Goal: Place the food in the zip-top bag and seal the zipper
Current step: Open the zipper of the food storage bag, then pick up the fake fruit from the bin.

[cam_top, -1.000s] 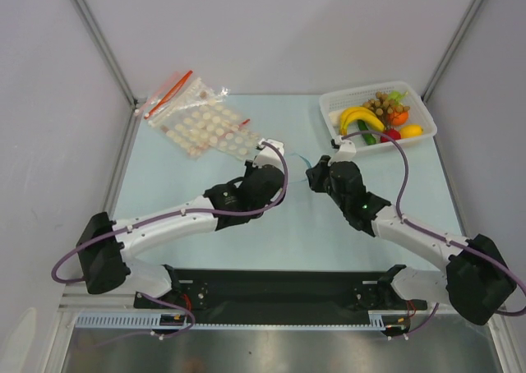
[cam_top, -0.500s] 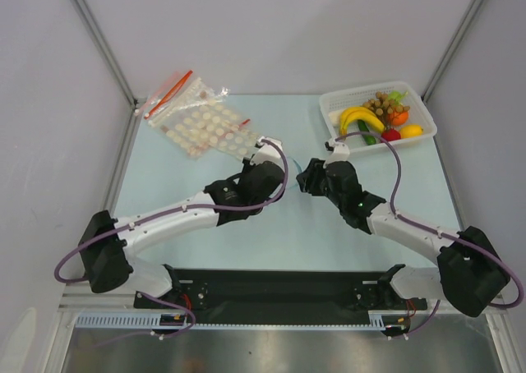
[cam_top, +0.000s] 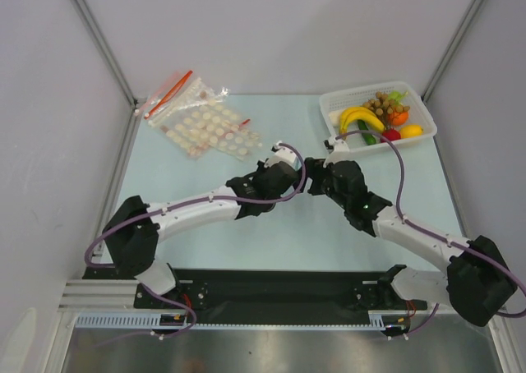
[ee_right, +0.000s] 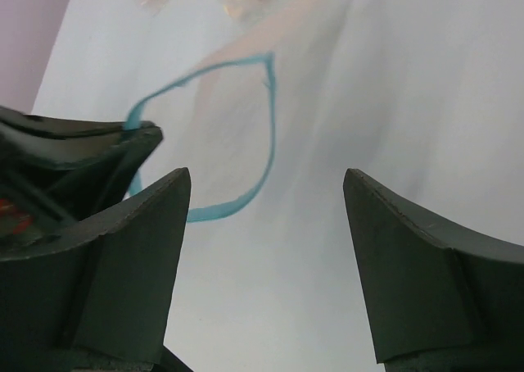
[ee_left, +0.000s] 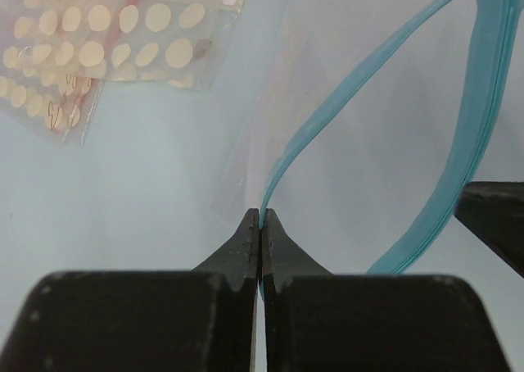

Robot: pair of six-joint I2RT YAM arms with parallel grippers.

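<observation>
The zip-top bag (ee_left: 360, 134) is clear, and its teal zipper (ee_left: 307, 130) gapes in a loop, so the mouth stands open. My left gripper (ee_left: 260, 215) is shut on one end of that zipper strip, at mid-table (cam_top: 296, 181). The right gripper (ee_right: 266, 175) is open just in front of the zipper loop (ee_right: 266, 142), with nothing between its fingers (ee_right: 151, 241). In the top view it sits right beside the left one (cam_top: 316, 177). The food, a tan-brown bunch (cam_top: 383, 104) and a red fruit (cam_top: 391, 134), lies in the white basket (cam_top: 419, 112).
The basket at the back right also holds bananas (cam_top: 360, 118), an orange and a lemon (cam_top: 411, 131). A clear bag of white discs (cam_top: 205, 126) and a red-strip bag (cam_top: 168, 94) lie at the back left.
The right gripper has opened and let go of the zipper edge. My left arm has lowered the bag a little, close up to the right gripper.
</observation>
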